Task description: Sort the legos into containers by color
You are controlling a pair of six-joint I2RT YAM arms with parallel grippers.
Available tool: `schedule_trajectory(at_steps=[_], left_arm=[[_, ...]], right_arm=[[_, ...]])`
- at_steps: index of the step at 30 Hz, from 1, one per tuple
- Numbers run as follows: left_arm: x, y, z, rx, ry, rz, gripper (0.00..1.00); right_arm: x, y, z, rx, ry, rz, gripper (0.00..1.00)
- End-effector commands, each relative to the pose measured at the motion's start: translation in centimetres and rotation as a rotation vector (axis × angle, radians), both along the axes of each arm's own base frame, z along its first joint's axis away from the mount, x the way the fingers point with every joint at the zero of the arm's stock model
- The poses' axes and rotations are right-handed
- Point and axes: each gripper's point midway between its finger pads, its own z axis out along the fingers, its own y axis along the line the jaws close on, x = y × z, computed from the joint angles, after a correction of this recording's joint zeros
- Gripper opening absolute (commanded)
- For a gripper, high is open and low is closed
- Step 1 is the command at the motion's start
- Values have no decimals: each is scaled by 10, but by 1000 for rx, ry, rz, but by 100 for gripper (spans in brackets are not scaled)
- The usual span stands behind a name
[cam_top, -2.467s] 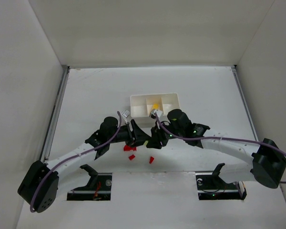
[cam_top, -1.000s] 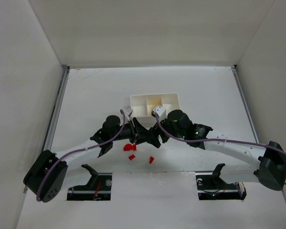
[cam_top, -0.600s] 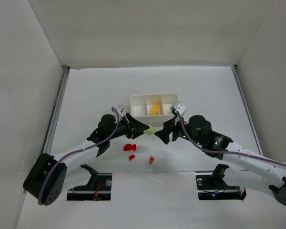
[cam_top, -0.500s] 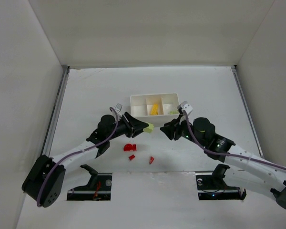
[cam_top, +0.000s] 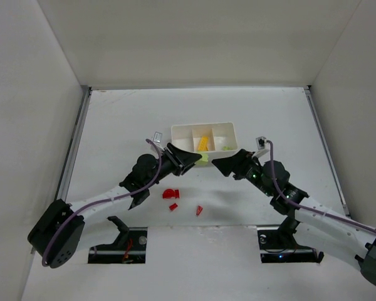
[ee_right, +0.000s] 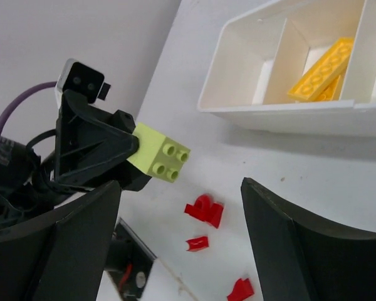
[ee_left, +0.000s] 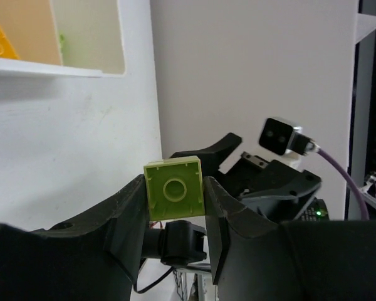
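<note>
Studs of the light-green two-by-two lego [ee_left: 174, 191] point straight ahead of the left tool [cam_top: 193, 159], which pinches its sides. Right tool [ee_right: 180, 183] gapes wide, empty, facing it.

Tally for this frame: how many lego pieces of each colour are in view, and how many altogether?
Red legos: 3, loose on the table.
Yellow legos: 2 it seems, one partly under the other, in the tray, middle compartment.
Light green legos: 2, one in the left hand, one in the tray's end compartment.
Total: 7.
</note>
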Motion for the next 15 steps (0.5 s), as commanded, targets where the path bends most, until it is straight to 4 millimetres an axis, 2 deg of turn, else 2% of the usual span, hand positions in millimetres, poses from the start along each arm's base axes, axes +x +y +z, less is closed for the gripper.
schedule_trajectory(at_steps=[1, 7, 11, 15], left_arm=[[1, -9, 43, -105, -140, 18, 13], [-9, -23, 47, -163, -187, -18, 14], [-9, -27, 42, -180, -164, -25, 14], [-9, -28, 45, -202, -168, -24, 14]], right_arm=[[5, -2, 29, 198, 18, -43, 84], [2, -2, 43, 350, 44, -40, 84], [-1, -6, 53, 421, 38, -31, 81], [2, -9, 46, 426, 64, -38, 76]])
